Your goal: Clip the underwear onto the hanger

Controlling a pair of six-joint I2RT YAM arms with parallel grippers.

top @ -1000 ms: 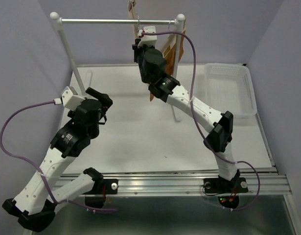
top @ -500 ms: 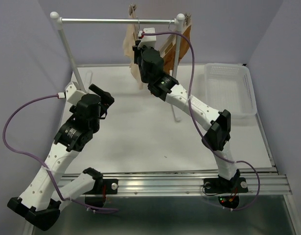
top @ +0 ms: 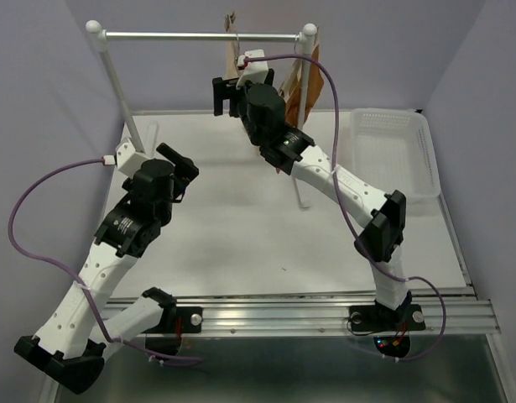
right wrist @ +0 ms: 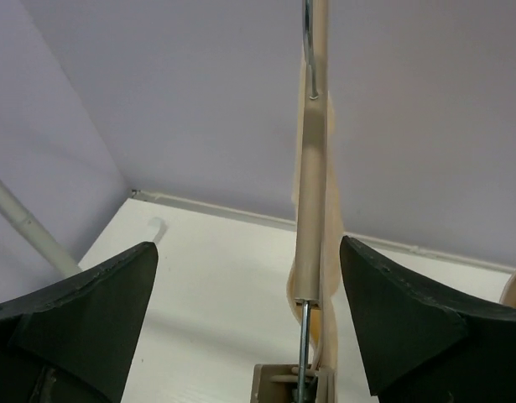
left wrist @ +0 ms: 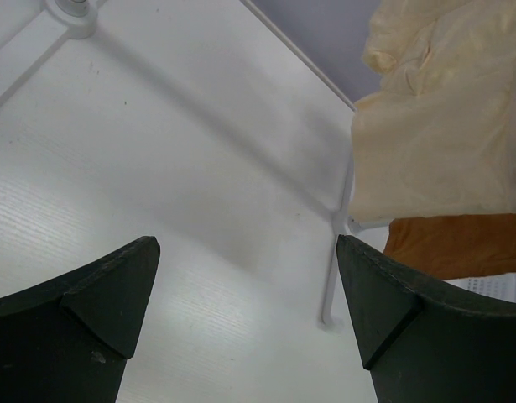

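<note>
Beige underwear (left wrist: 442, 143), one, wooden hanger (right wrist: 310, 210), one, left claw (left wrist: 247, 243), right claw (right wrist: 249, 245), both agape

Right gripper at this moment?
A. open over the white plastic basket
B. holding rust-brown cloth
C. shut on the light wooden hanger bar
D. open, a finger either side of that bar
D: the right wrist view shows the right gripper open, the slim light wooden bar hanger hanging between its fingers, touching neither.

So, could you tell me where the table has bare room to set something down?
The widest bare patch of the table lies between the left gripper and the right arm. A narrower strip runs in front of the basket. Crowded at the rack, where the right gripper flanks the hanger.
</note>
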